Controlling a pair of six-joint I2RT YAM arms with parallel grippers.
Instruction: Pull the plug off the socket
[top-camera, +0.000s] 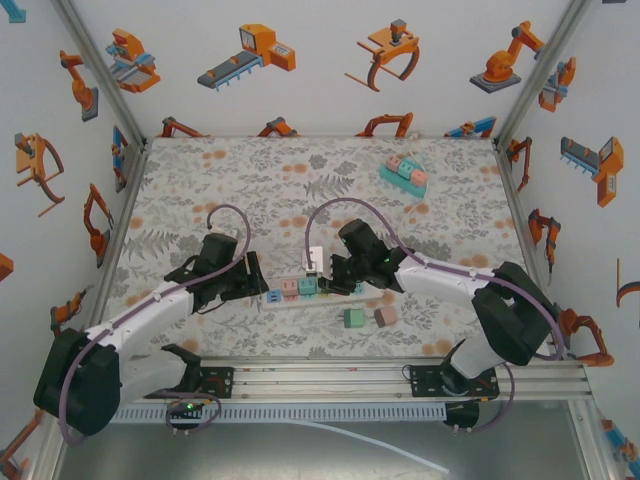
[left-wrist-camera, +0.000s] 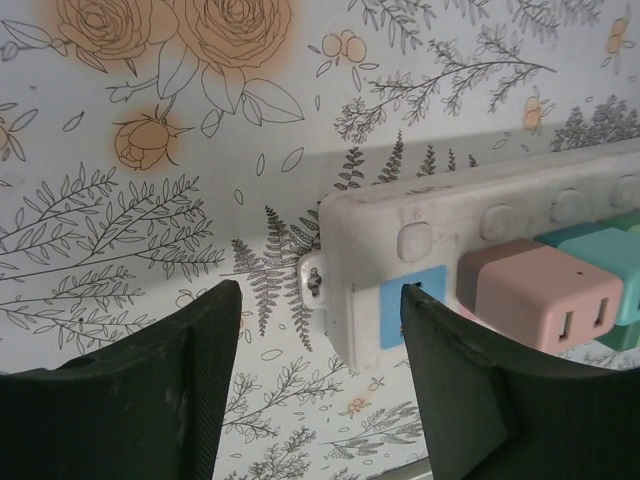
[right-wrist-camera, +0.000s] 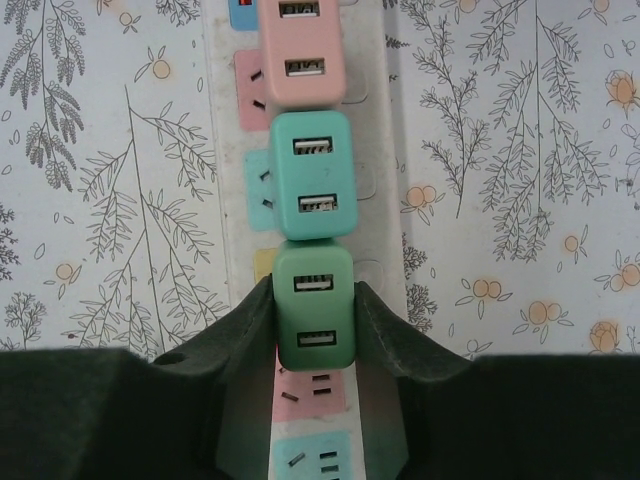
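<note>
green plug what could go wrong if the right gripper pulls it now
1. The left gripper stands open around the end of the strip, not clamping it, so the strip may lift along with the green plug.
2. The right gripper is shut on the green plug right beside the teal plug; a tilted pull could jam against it.

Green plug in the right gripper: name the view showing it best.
Right wrist: green plug face-on, both USB ports visible, right gripper shut on it. Top external: tiny, mostly under the gripper. Left wrist: largely blocked by the teal plug and cut off by the picture's edge.
</note>
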